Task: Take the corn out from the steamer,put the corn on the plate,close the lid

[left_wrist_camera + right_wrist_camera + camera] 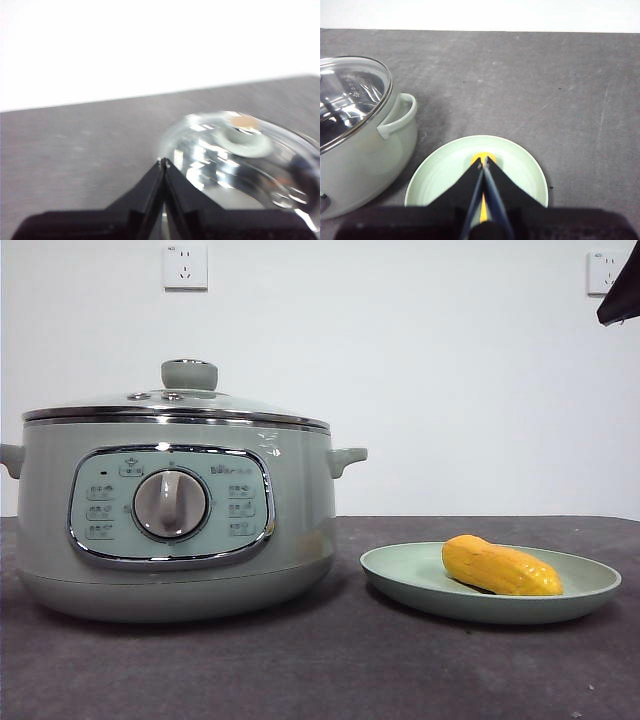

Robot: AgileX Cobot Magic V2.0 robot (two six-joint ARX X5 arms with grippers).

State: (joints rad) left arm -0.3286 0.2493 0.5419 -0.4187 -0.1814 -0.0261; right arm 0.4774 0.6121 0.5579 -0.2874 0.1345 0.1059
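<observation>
- The worktop [330,670] is a dark grey matte surface running back to a plain white wall [450,370], which carries two sockets, one [185,266] above the pot and one [605,272] near the top right corner of the front view.
- The steamer [170,510] stands on the left of the worktop in the front view, a large pale green pot with a chrome-rimmed panel, a round dial [171,504] at its middle and a small handle on each side.
- The lid [175,405] sits on the steamer, its chrome rim level all round and its pale green knob [189,374] upright on top; the pot is closed.
- The plate [400,575] lies on the worktop just to the right of the steamer, near it but apart.
- The corn [500,566] lies on its side in the plate, tilted a little, its thicker end toward the steamer.
- The right claw [483,162] hangs above the plate and the corn, its two black jaws pressed together and holding nothing; it is clear of the corn. A black tip at the top right corner of the front view is likely this arm.
- The left claw [163,162] hovers short of the steamer, off to its side and clear of it, its jaws closed tip to tip and empty; that picture is blurred.
</observation>
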